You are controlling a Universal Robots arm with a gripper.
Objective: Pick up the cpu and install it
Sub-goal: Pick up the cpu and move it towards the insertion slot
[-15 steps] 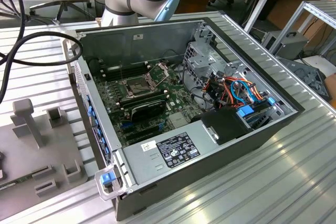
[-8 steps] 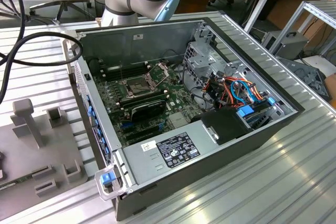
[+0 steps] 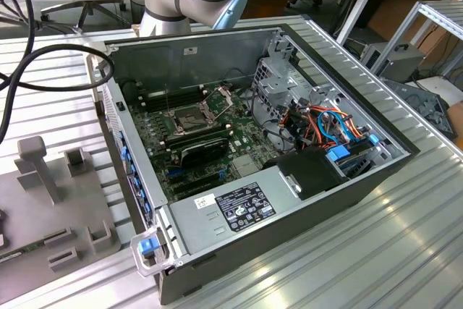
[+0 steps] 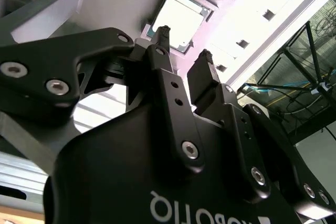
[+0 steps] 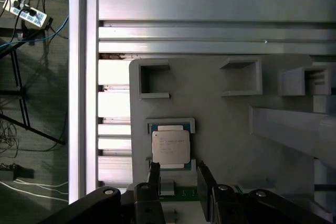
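Note:
The cpu (image 5: 170, 148) is a small square chip with a dull silver top, lying flat in a shallow pocket of a grey fixture plate (image 5: 226, 124). In the second wrist view the cpu (image 4: 178, 22) shows just past the fingertips. My gripper (image 5: 177, 170) hovers over the chip's near edge, open, its two black fingers about a chip's width apart and holding nothing. In the second wrist view the gripper (image 4: 185, 43) has a clear gap between its fingers. In the exterior view, the open computer case (image 3: 340, 193) holds the green motherboard (image 3: 239, 142) with its socket (image 3: 189, 116) and the socket's metal frame raised.
The grey fixture plate (image 3: 43, 208) lies at the exterior view's left, beside the case, with upright blocks and a tall post (image 3: 40, 168). The ribbed aluminium table (image 3: 376, 251) ends in an edge rail (image 5: 84, 77) close to the cpu. Black cables (image 3: 43, 56) loop behind the fixture.

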